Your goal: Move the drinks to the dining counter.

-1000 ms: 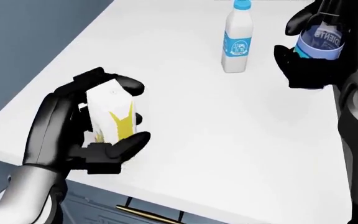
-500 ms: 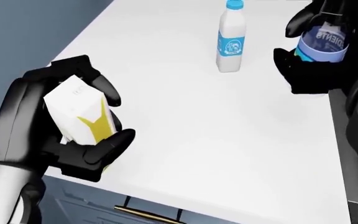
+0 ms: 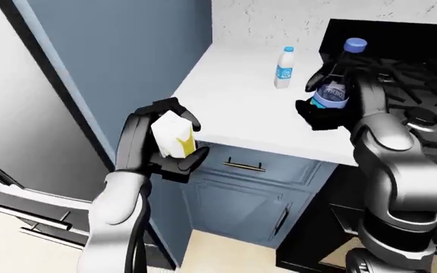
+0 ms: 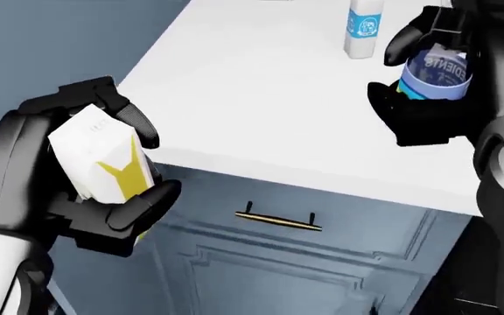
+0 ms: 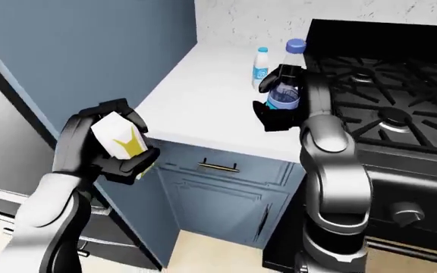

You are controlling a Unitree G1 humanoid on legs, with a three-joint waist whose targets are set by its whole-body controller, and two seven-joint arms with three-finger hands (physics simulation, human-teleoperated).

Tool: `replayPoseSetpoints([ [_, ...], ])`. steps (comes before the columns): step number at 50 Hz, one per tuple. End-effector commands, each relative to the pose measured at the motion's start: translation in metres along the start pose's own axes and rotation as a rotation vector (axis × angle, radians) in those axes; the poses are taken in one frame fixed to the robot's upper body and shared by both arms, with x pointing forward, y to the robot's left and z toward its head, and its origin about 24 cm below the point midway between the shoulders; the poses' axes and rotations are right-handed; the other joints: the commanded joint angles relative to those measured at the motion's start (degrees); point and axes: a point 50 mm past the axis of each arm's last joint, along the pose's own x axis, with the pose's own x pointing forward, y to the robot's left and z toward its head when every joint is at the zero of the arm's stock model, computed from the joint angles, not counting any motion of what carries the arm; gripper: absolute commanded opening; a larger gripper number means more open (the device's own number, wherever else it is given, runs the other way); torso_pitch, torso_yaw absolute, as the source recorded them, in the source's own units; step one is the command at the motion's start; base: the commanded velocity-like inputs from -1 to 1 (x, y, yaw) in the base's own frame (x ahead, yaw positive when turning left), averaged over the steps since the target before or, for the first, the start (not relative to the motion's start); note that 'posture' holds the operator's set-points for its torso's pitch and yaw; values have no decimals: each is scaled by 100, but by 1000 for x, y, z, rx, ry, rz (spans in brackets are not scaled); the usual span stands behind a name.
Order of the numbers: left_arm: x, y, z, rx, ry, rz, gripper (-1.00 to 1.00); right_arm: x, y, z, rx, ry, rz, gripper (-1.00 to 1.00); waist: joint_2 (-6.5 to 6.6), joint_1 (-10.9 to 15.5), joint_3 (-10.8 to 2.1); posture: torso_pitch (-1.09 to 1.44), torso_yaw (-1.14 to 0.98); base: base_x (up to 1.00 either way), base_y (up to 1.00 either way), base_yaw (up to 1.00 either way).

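At nine o'clock of the left-eye view the left robot hand (image 3: 158, 142) clamps a white-and-yellow carton (image 3: 174, 137) off the white worktop (image 3: 233, 102), while at two o'clock of the head view the right robot hand (image 4: 427, 85) grips a blue-labelled bottle (image 4: 434, 73), a small white bottle (image 4: 365, 27) standing at twelve.

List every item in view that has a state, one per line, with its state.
carton: tilted, held off the counter by the left hand
water bottle: upright, blue cap on, gripped by the right hand
milk bottle: upright on the white counter, capped, untouched
cabinet drawer: closed
cabinet door: closed
stove: nothing on the grates
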Motion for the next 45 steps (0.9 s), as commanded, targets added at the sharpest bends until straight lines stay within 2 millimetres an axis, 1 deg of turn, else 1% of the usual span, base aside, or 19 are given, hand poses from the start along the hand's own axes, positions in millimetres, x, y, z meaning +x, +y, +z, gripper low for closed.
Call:
replayPoseSetpoints([
  [1, -3, -5, 21, -3, -131, -26, -100, -7, -14, 28, 1, -147, -72, -100, 3, -79, -231, 0, 0, -78, 15, 0],
  [6, -4, -5, 21, -2, -131, -26, -100, -7, -14, 27, 7, -146, -68, -100, -110, -158, -210, 0, 0, -79, 15, 0],
  [11, -4, -6, 20, -3, -134, -31, -100, -7, -14, 27, 13, -142, -65, -100, -256, -240, 21, 0, 0, -79, 15, 0],
  [13, -5, -6, 21, -3, -135, -32, -100, -7, -14, 28, 13, -143, -65, -100, -473, -276, 77, 0, 0, -79, 15, 0],
  [14, -5, -6, 22, -3, -136, -32, -100, -7, -14, 28, 14, -143, -64, -100, -742, -311, -8, 0, 0, -76, 15, 0],
  [15, -5, -6, 22, -3, -136, -31, -100, -8, -14, 29, 10, -147, -62, -100, -558, -405, 16, 0, 0, -44, 22, 0],
  [16, -5, -5, 22, -3, -138, -30, -100, -8, -13, 29, 12, -149, -58, -100, -576, -438, 55, 0, 0, -16, 29, 0],
  [18, -5, -5, 24, -3, -140, -28, -100, -9, -13, 29, 12, -152, -55, -100, -858, -273, 51, 0, 0, 0, 23, 48],
  [21, -5, -5, 23, -2, -140, -29, -100, -9, -11, 28, 13, -151, -46, -100, -529, -4, 162, 0, 0, 0, 0, 100],
  [24, -5, -3, 22, -3, -139, -24, -100, -9, -7, 26, 15, -148, -27, -100, -263, -112, 303, 0, 0, 0, 0, 100],
  [26, -5, -3, 22, -4, -140, -23, -100, -10, -5, 27, 14, -151, -16, -100, -115, -155, 210, 0, 0, 0, 0, 100],
  [28, -5, -2, 22, -6, -141, -21, -100, -12, -4, 28, 11, -157, -5, -100, 371, -131, -88, 0, 0, 0, 0, 100],
  [29, -5, -2, 21, -5, -141, -21, -100, -12, -3, 28, 11, -159, -1, -100, 116, -88, 249, 0, 0, 0, 0, 100],
  [31, -5, -2, 21, -6, -140, -20, -100, -12, -2, 28, 10, -163, 5, -100, -147, -88, 62, 0, 0, 0, 0, 100],
  [38, -6, -1, 25, -8, -147, -20, -100, -14, -1, 29, 12, -169, 17, -100, -715, -138, 222, 0, 0, 0, 0, 100],
  [40, -6, -1, 26, -8, -149, -21, -100, -14, 0, 29, 12, -171, 21, -100, -1029, -163, 159, 0, 0, 0, 0, 100],
  [41, -5, -1, 26, -7, -149, -21, -100, -14, 1, 29, 11, -173, 26, -100, -995, -117, 99, 0, 0, 0, 0, 100],
  [42, -5, -1, 26, -6, -149, -21, -100, -14, 2, 29, 10, -173, 30, -100, -897, -165, 253, 0, 0, 0, 0, 100],
  [45, -5, -1, 26, -8, -149, -19, -100, -15, 4, 28, 9, -175, 42, -100, -782, -112, 103, 0, 0, 0, 0, 100],
])
